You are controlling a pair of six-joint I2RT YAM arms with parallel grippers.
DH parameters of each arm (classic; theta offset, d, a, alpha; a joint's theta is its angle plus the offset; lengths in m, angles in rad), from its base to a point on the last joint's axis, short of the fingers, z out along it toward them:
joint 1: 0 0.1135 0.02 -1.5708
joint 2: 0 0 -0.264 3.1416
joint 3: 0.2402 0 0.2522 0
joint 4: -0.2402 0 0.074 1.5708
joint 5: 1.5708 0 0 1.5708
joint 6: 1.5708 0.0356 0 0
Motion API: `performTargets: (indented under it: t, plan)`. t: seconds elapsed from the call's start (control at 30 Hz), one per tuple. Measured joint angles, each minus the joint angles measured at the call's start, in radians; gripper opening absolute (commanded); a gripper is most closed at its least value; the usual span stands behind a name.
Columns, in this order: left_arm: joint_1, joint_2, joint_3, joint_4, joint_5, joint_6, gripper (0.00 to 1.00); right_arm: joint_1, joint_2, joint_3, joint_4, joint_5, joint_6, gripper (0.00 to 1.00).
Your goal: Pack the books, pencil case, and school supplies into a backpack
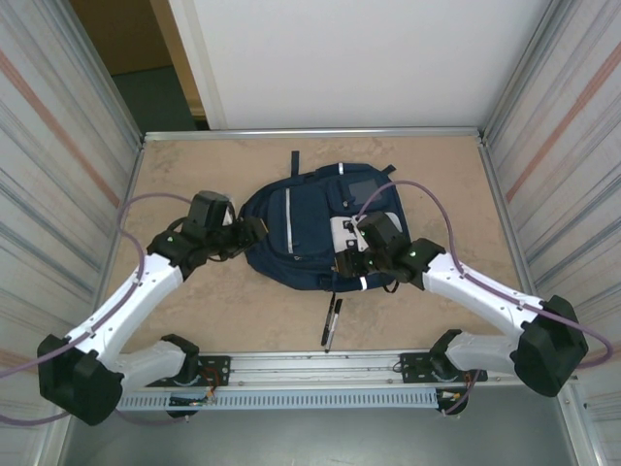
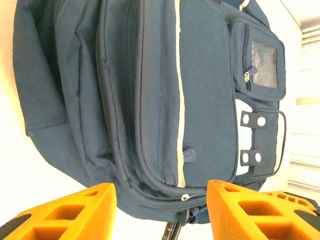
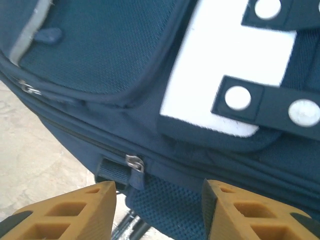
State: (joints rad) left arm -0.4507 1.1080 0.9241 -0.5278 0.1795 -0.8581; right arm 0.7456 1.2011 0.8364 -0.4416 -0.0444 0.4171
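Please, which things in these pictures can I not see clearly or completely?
- Inside of the backpack: hidden by its own fabric, in every view.
- Black pens: cut off by the bottom edge in the left wrist view.
- Zipper pull: blurred in the right wrist view; whether the zip is shut, I cannot tell.

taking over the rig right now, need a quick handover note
Left pincer: open, holding nothing, at the left side of the backpack.
Right pincer: open, holding nothing, at its lower right edge, near a zip pull.
The backpack lies flat in the middle of the table, zips looking closed.
Two black pens lie just in front of it, not yet packed.
What's already inside can't be judged.
Left to do: probably open a zip, put the pens in, close up.
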Motion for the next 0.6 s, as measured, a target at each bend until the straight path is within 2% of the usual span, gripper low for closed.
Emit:
performTargets:
  t: [0.3, 0.47, 0.53, 0.6]
  plan:
    - [0.011, 0.318, 0.135, 0.013, 0.032, 0.142, 0.51, 0.025, 0.09, 0.023, 0.038, 0.003, 0.031, 0.5]
    - [0.02, 0.524, 0.233, 0.014, 0.027, 0.217, 0.46, 0.04, 0.097, 0.023, 0.06, 0.003, 0.046, 0.52]
    - [0.008, 0.578, 0.282, 0.015, 0.025, 0.241, 0.4, 0.04, 0.108, 0.023, 0.07, 0.009, 0.046, 0.53]
    - [-0.027, 0.598, 0.315, 0.014, 0.003, 0.266, 0.25, 0.027, 0.121, 0.016, 0.1, 0.014, 0.048, 0.53]
